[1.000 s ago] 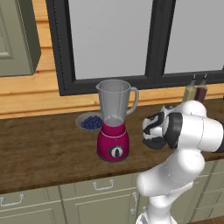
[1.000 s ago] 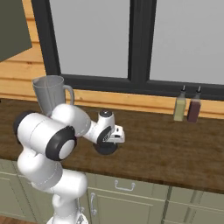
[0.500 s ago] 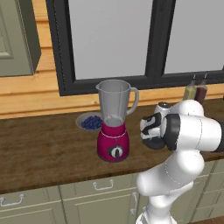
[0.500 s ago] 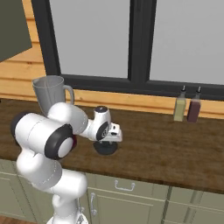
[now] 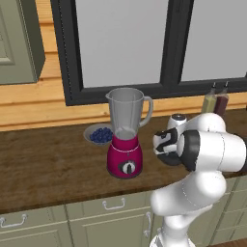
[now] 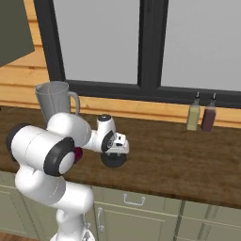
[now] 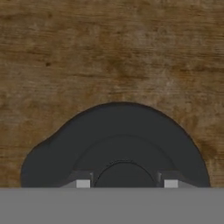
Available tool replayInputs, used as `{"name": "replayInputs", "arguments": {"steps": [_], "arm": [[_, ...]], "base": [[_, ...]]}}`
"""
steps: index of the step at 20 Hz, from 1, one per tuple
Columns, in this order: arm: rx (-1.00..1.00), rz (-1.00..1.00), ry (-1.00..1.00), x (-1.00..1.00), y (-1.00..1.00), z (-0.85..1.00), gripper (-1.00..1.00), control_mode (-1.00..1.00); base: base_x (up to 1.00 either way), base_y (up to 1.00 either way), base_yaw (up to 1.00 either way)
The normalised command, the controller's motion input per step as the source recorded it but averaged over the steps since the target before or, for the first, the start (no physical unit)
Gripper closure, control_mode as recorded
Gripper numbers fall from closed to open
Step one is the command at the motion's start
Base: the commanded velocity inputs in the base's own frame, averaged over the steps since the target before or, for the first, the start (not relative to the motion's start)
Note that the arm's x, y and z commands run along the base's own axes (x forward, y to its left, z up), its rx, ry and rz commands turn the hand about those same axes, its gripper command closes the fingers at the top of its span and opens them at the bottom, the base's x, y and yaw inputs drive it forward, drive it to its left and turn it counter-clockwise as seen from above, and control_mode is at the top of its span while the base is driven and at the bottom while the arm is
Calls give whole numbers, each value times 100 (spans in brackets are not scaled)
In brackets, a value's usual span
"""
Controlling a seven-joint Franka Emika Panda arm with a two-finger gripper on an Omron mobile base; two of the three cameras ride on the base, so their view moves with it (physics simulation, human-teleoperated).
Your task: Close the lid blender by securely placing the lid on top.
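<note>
The black lid (image 7: pixel 122 140) fills the lower half of the hand view, and its raised centre sits between my two fingertips. My gripper (image 7: pixel 124 184) is open around that centre. A bulge spreads to the lid's left, and the lid rests on the counter. From the base, the lid (image 6: pixel 114 160) is a dark disc under the hand (image 5: pixel 164 142), to the right of the blender (image 5: pixel 126 135). The blender stands upright, its clear jar open at the top over a magenta base with a round knob.
A grey bowl of blueberries (image 5: pixel 100 135) sits behind the blender to its left. Two small bottles (image 6: pixel 201 113) stand at the back right under the window. The wooden counter (image 5: pixel 48 159) runs wide, with drawers below its front edge.
The hand has shifted slightly left, toward the blender. The blender, bowl and bottles have not moved.
</note>
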Motion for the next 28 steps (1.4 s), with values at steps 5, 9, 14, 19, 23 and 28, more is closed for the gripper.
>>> {"name": "replayInputs", "arguments": {"steps": [5,9,14,19,23,28], "arm": [[0,3,-7,-9,0,9,100,-100],[0,9,-31,-58,-4,87,100,-100],[1,3,-17,-48,-13,96,100,-100],[0,0,-6,-38,0,100,100,-100],[0,0,-1,-28,0,100,100,-100],[1,0,0,-20,0,100,100,-100]], "base": [[0,0,0],[0,0,0],[0,0,0],[0,0,0],[0,0,0],[0,0,0]]}}
